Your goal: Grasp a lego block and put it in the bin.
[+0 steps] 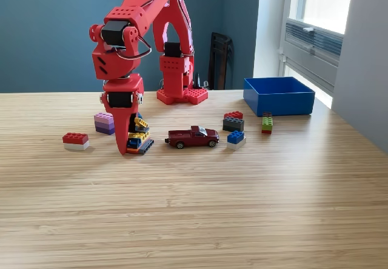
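My red gripper (130, 145) points straight down, its tip at the table, left of centre in the exterior view. Pressed against its right side in that view is a tilted stack of yellow, blue, orange and black lego pieces (140, 138). Only one red finger (125, 132) shows plainly, and the other is hidden behind the stack, so I cannot tell if the stack is gripped. The bright-blue bin (279, 104) stands open-topped at the back right, far from the gripper.
Loose bricks lie around: red-and-white (76, 140), pink-and-purple (104, 123), red-on-grey (233, 122), blue (236, 137), and green (267, 123) near the bin. A dark-red toy car (193, 137) sits between the gripper and the bin. The arm's base (181, 93) stands behind.
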Controlling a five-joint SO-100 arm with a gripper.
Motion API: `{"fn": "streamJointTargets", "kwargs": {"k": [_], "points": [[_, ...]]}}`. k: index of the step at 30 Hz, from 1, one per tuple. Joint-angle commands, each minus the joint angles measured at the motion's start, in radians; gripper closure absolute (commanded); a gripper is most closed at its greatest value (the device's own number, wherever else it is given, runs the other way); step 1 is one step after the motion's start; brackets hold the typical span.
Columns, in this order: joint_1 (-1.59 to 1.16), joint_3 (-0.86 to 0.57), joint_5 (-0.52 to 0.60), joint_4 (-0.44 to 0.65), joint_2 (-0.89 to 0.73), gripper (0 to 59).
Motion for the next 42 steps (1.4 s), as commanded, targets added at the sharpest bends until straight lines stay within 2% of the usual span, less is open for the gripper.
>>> {"fn": "streamJointTargets", "kwargs": {"k": [1, 17, 33, 42], "points": [[-0.011, 0.011, -0.006, 0.009, 0.034, 24.6], [0.141, -0.249, -0.043, 0.008, 0.017, 24.6], [0.25, -0.284, -0.072, 0.006, 0.015, 26.5], [0.236, -0.291, -0.049, -0.018, 0.012, 30.6]]}}
